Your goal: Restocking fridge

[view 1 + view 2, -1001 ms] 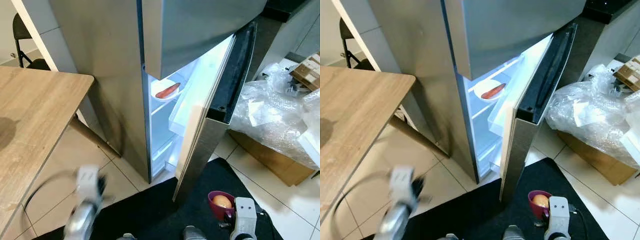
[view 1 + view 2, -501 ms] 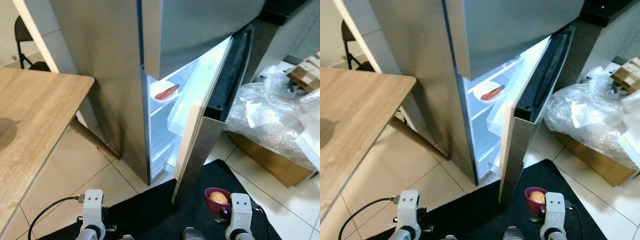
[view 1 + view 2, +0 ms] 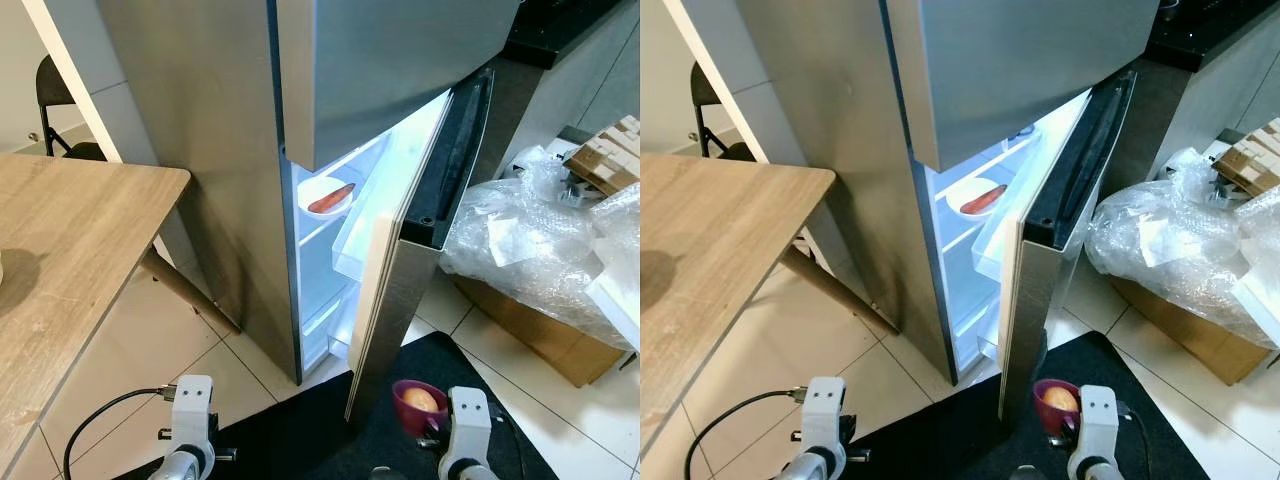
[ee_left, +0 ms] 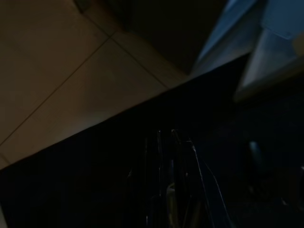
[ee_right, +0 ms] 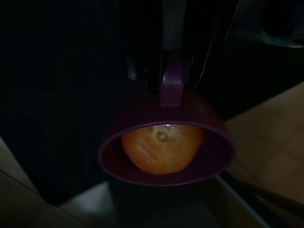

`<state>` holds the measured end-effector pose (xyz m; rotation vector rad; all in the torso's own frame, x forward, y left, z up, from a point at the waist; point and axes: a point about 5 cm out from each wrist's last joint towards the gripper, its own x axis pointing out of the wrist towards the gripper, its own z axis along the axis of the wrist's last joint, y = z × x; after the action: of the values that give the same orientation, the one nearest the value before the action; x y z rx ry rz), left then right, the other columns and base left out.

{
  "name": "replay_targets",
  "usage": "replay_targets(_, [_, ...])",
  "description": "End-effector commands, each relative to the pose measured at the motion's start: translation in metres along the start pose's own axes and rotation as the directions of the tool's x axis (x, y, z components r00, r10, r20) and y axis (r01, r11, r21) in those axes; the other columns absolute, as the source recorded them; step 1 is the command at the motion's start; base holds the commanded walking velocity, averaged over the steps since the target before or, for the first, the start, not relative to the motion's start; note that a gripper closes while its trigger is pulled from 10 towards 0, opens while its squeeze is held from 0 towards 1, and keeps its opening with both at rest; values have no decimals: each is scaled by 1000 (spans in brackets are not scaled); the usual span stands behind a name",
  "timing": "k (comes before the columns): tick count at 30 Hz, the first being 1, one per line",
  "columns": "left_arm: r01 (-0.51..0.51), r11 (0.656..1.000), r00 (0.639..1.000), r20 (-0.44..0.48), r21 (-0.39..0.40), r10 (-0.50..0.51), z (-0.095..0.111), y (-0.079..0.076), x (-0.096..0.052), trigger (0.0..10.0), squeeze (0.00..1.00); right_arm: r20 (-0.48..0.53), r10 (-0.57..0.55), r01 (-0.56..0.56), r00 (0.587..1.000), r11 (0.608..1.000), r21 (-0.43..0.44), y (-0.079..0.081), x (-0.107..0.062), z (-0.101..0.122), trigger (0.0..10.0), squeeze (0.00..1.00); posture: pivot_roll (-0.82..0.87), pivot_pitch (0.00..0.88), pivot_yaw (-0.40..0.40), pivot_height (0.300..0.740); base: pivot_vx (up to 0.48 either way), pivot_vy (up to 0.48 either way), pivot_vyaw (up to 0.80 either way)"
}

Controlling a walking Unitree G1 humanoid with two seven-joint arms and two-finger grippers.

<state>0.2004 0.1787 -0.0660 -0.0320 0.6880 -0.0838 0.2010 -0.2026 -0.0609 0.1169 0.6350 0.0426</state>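
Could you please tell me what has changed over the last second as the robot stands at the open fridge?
The left arm, blurred and swinging a second ago, has settled low. The right gripper still holds the purple cup with the orange by its handle. The fridge door stays ajar, the plate still shelved.

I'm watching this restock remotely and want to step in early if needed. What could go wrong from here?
1. The fridge door stands only partly open, and the right gripper holds the purple cup low, just beside the door's edge; lifting it toward the shelves may knock the door.
2. The orange sits loose in that cup, held only by its handle; a tilt may roll it out.
3. The lit shelf already holds a plate, leaving limited room there.
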Motion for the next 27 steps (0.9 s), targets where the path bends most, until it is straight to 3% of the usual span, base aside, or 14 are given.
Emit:
replay_targets(1, [15,1000,1000,-13,18,-15,-4,0,-1,10000,0,10,11,-11,1000,1000,-14,-3,-1,2,10000,0,-156,96,29,740,0,0,0])
replay_targets(6, [17,1000,1000,-17,12,-17,-6,-2,-2,10000,0,-43,-48,47,998,998,-40,-17,-5,-4,10000,0,-150,100,26,740,0,0,0])
replay_targets(9, [-7,1000,998,-60,-3,6,-18,2,-7,10000,0,-118,-106,102,987,994,-37,-23,-14,-21,10000,0,-152,107,33,740,0,0,0])
replay_targets(19, [10,1000,995,-97,16,-8,-25,4,-10,10000,0,-182,-133,131,974,991,-22,-19,-21,-39,10000,0,-159,109,47,740,0,0,0])
replay_targets(27, [20,1000,995,-97,21,-18,-24,2,-9,10000,0,-185,-154,152,971,988,-23,-19,-19,-37,10000,0,-163,107,51,740,0,0,-800])
